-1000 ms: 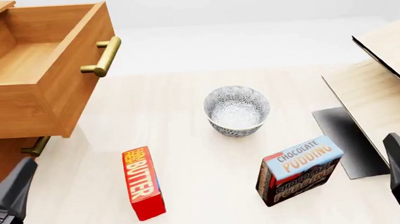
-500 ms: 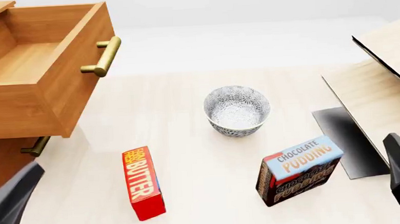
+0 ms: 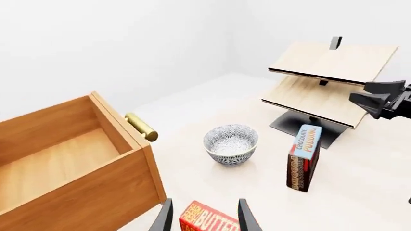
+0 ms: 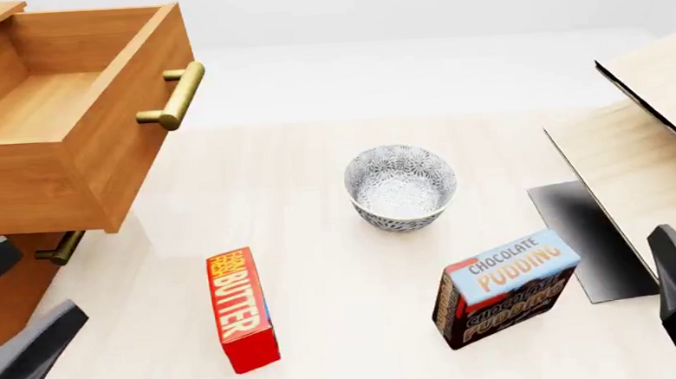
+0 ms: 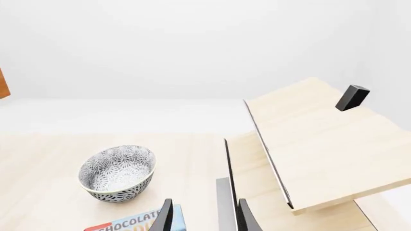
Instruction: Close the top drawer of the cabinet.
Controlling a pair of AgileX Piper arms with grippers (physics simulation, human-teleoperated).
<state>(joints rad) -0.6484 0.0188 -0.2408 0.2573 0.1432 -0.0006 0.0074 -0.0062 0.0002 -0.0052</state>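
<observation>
Both grippers hang low at the near edge of the table. On the left, the left gripper (image 3: 200, 219) has its fingers parted with nothing between them; in its wrist view the two dark fingertips frame the end of the butter box (image 4: 241, 309) without touching it. In the front view only dark parts of that arm show at the lower left corner.

Above it, the top drawer (image 4: 74, 116) stands pulled well out of the cabinet (image 4: 2, 290), its pale inside bare and its brass handle (image 4: 173, 96) facing the middle of the table. A lower drawer's handle (image 4: 59, 248) peeks out underneath.

Toward the middle, the red butter box lies flat, well apart from the patterned bowl (image 4: 399, 186), which sits upright farther back. Right of the bowl, the chocolate pudding box (image 4: 505, 287) stands on its edge, tilted slightly. Just beyond it rises the pale wood shelf unit (image 4: 648, 138) on its dark base.

At the far right, the right gripper (image 5: 200, 216) also has its fingers spread and holds nothing, pointing past the pudding box toward the shelf unit's dark base.
</observation>
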